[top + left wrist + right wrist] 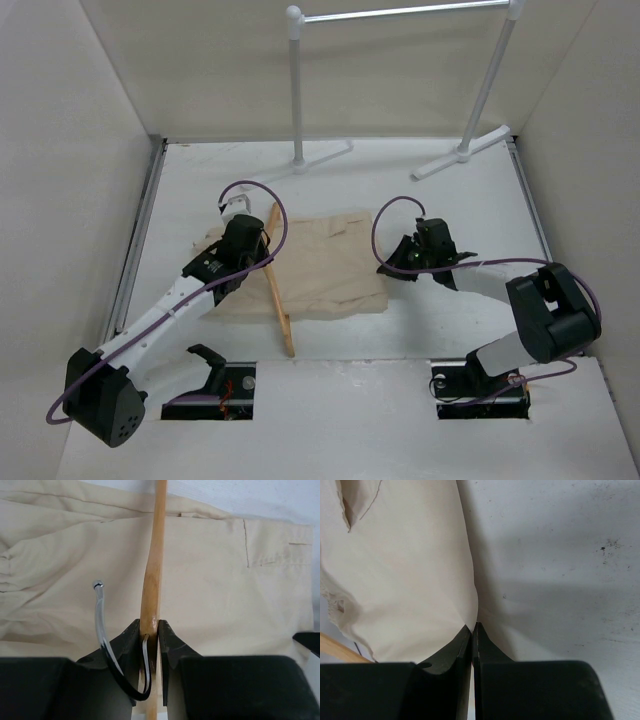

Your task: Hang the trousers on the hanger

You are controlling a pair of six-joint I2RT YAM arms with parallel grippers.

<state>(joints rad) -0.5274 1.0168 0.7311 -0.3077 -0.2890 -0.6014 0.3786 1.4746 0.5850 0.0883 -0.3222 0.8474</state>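
1. Your left gripper [149, 626] is shut tight on the hanger [156, 555], on the thin wood just beside the metal hook [100, 615]. The jaws hold only a narrow edge. If you turn the wrist quickly, the wood may pivot or slip out between the pads.
2. Your right gripper [472, 628] is closed too, and it seems to pinch the edge of the trousers [410, 565] at the very tips (a small bite, only one fold of cloth). A strong pull could draw the cloth free.
3. The trousers lie folded on the table [560, 555], between the two arms, and the hanger stands on edge across their left part. Cloth shows on both sides of the wood, but I cannot tell if it passes through the hanger or only under it.
4. If you lift the hanger before enough cloth hangs over the wood, the soft trousers will likely slide off to the heavier side.
5. If you pull the two arms apart, the whole pile may drag along the table instead of feeding through.
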